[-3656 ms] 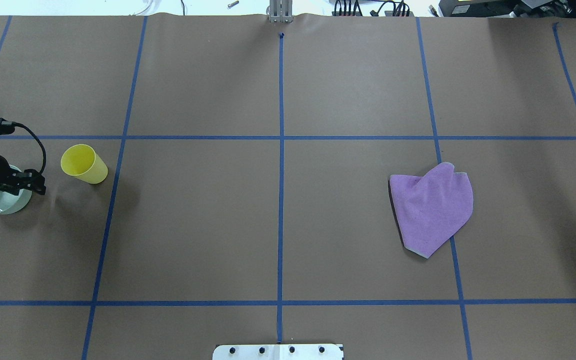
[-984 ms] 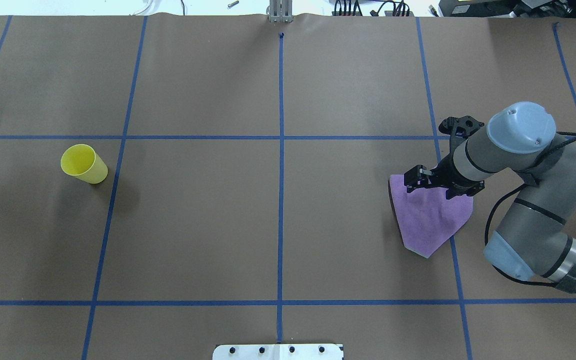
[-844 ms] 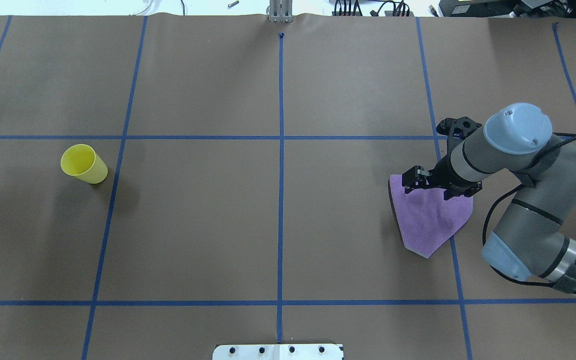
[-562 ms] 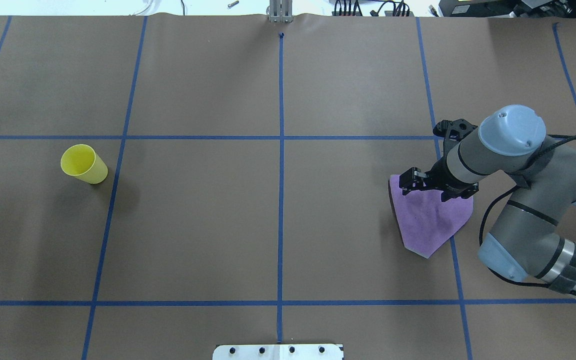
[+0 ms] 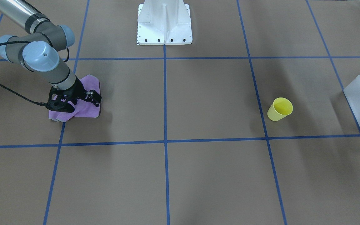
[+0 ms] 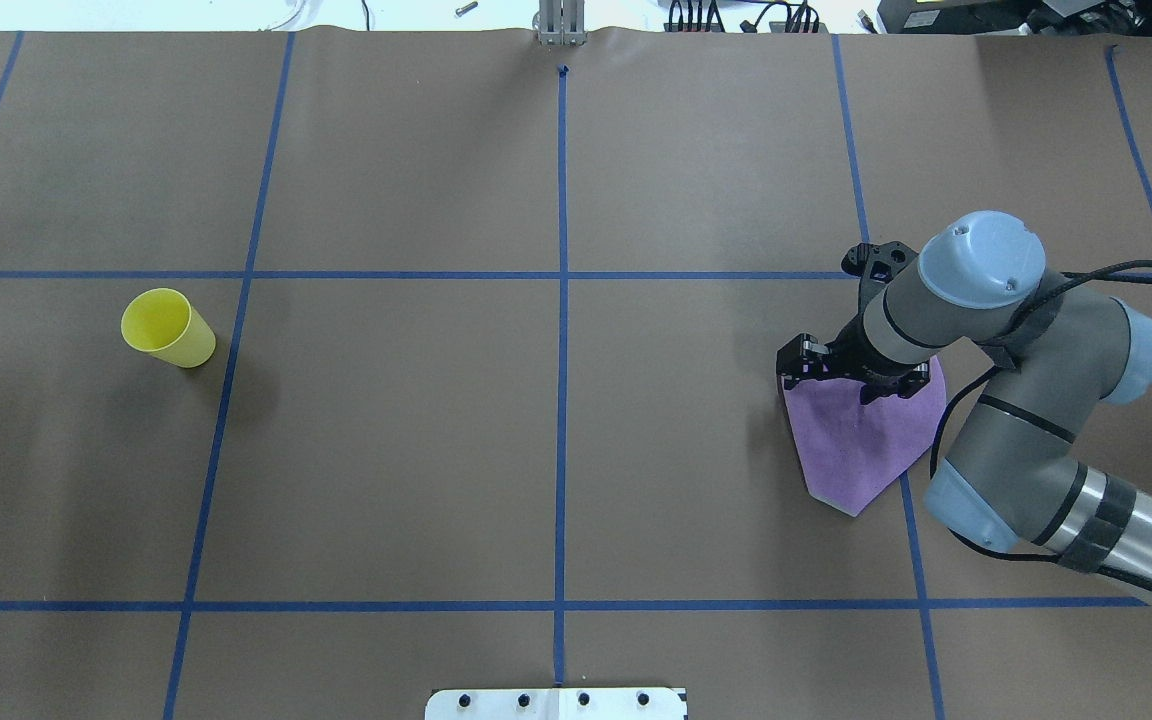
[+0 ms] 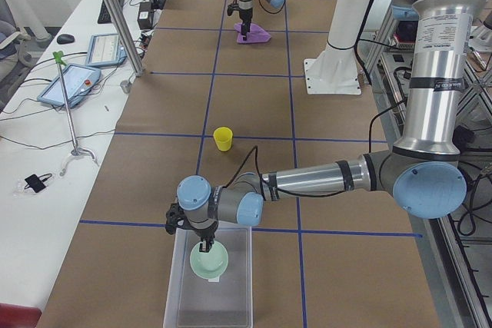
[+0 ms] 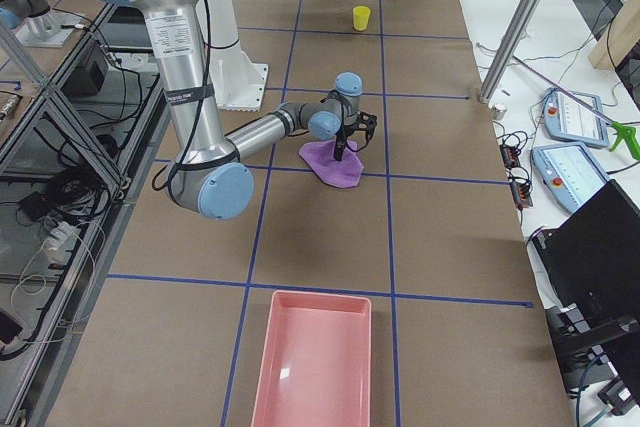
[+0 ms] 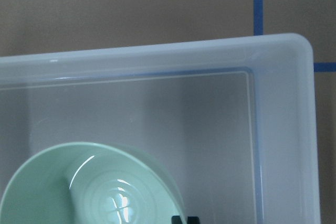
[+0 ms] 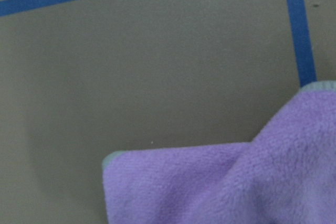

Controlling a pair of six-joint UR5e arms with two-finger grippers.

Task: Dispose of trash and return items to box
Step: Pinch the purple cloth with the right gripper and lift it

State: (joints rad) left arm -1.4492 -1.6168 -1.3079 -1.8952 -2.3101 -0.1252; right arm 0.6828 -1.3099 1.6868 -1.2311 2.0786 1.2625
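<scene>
Front view: the right gripper (image 5: pixel 77 102) is down low on the cloth (image 5: pixel 87 111) at the left, jaws spread wide. The cup (image 5: pixel 280 109) stands right of centre, well apart from the bin (image 5: pixel 359 103), which is cut off by the right edge.

Overhead: the cup (image 6: pixel 168 328) is far left. The right gripper (image 6: pixel 836 375) is at the cloth's (image 6: pixel 851 445) upper left corner.

Left side view: the left gripper (image 7: pixel 204 247) reaches into the bin (image 7: pixel 181 297) at the bottom, right at the bowl (image 7: pixel 214 264), which is inside the bin. Can't tell if it's gripping or let go.

Right side view: gripper over the cloth (image 8: pixel 335 167) mid-frame, cup (image 8: pixel 361 17) way up top, a pink tray (image 8: pixel 315 362) at the bottom.

Left wrist: the bowl (image 9: pixel 79 182) is lower left, with the bin's (image 9: pixel 283 45) corner upper right.

Right wrist: the cloth (image 10: pixel 236 182) fills the lower right.
</scene>
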